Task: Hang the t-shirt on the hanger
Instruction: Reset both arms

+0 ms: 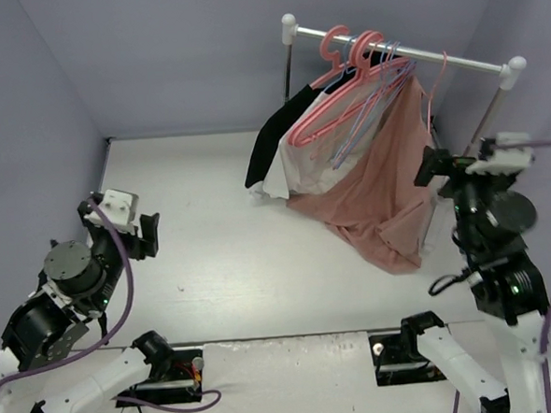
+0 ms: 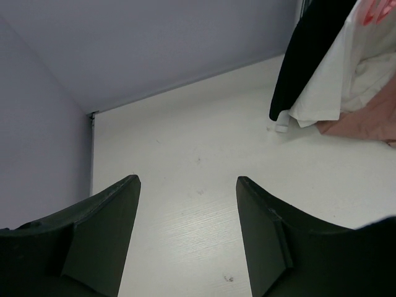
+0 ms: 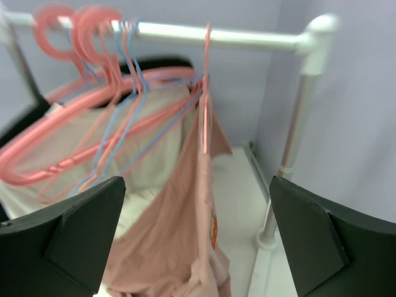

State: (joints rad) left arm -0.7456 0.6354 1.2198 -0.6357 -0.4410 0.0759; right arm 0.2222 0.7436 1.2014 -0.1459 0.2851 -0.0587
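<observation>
While on hanger [image 3: 205, 105], t-shirt [image 3: 173, 235] patch [image 3: 214, 229] illegible

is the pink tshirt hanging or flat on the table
Hanging: the dusty salmon-pink cloth t-shirt drapes from the thin pale-pink hanger on the metal rail.

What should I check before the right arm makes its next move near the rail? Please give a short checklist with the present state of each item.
1. Right gripper open and empty: ok.
2. Left gripper open, empty, away from the rail: ok.
3. Hanger hook over the rail: ok.
4. T-shirt hangs from the hanger: ok.
5. Both shoulders seated on the hanger: cannot tell, the cloth is bunched.
6. Hem off the table: not ok, its lower end seems to rest on it.
</observation>
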